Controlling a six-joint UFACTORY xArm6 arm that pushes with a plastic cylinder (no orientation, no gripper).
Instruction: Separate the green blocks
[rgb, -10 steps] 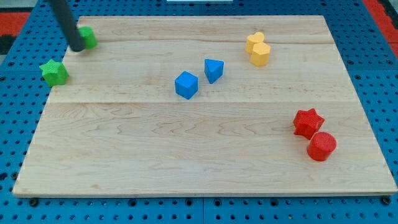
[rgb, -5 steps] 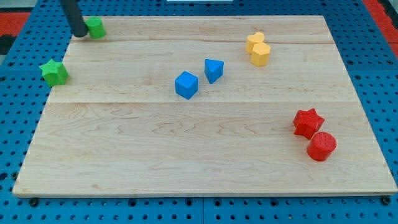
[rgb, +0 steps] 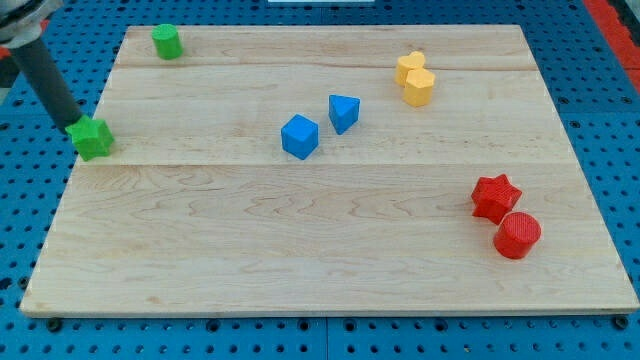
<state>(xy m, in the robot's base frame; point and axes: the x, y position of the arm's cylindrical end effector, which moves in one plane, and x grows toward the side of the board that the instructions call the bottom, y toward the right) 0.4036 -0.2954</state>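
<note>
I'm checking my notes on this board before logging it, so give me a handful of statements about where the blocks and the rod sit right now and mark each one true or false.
1. My tip is at the upper-left edge of the green star-shaped block. True.
2. The small green cylinder-like block lies near the wooden board's bottom edge. False: it is by the top edge, towards the view's left.
3. The two yellow blocks touch each other. True.
4. The blue cube lies to the right of the blue wedge-shaped block. False: it is on the left.
5. The red star-shaped block is above the red cylinder in the view. True.
</note>
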